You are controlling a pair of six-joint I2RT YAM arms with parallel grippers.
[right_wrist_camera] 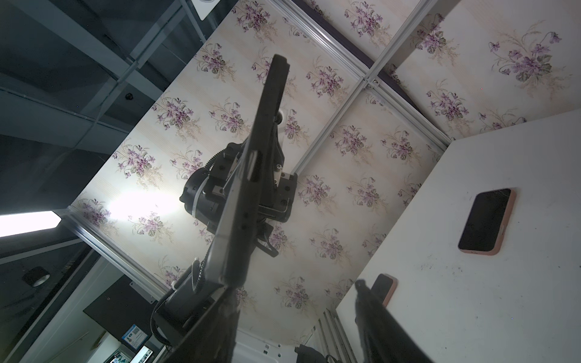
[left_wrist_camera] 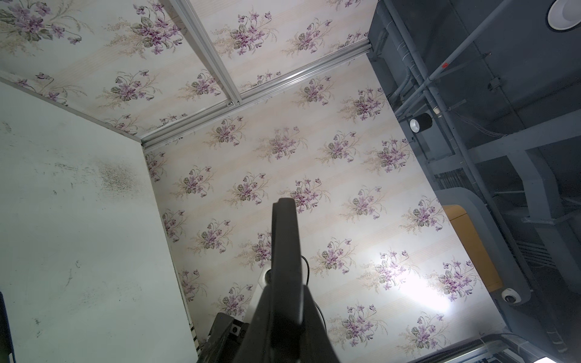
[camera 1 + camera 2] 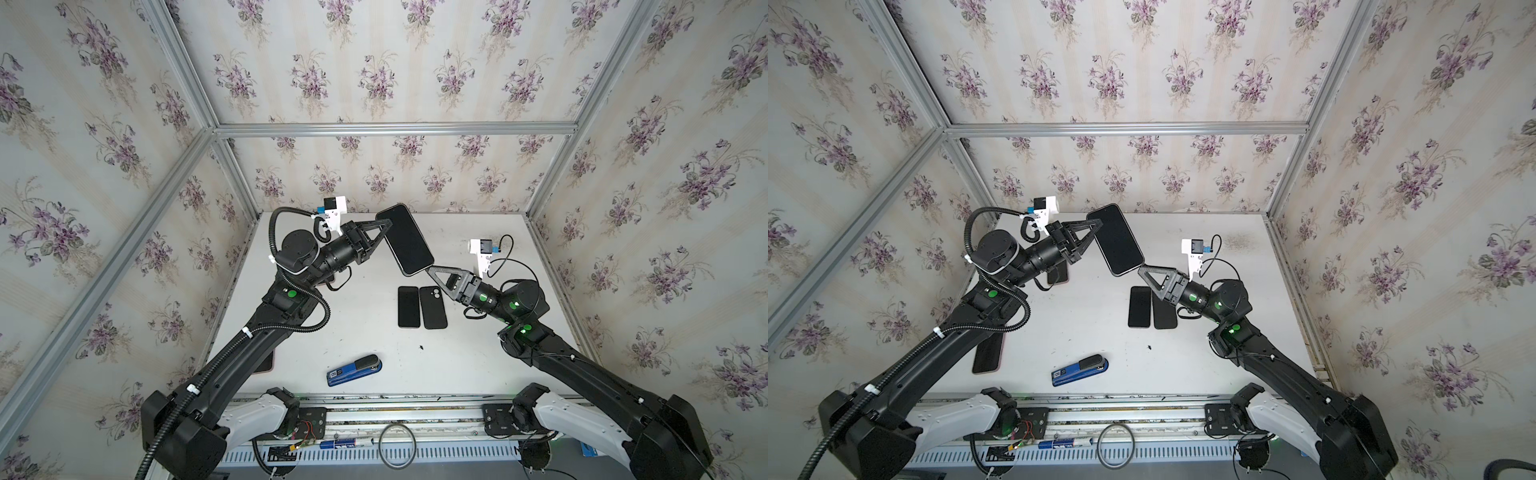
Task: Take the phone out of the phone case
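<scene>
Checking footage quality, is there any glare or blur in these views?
Left wrist view: glare washes out the wallpaper. Right wrist view: similar hotspot, and the held phone is a dark silhouette. Both top views: even light, sharp throughout.

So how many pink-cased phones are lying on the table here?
2. The near pink-cased phone lies at the front left of the table, partly under the left arm. The far pink-cased phone lies farther back, mostly hidden under the same arm. More could be hidden under the arms.
</scene>
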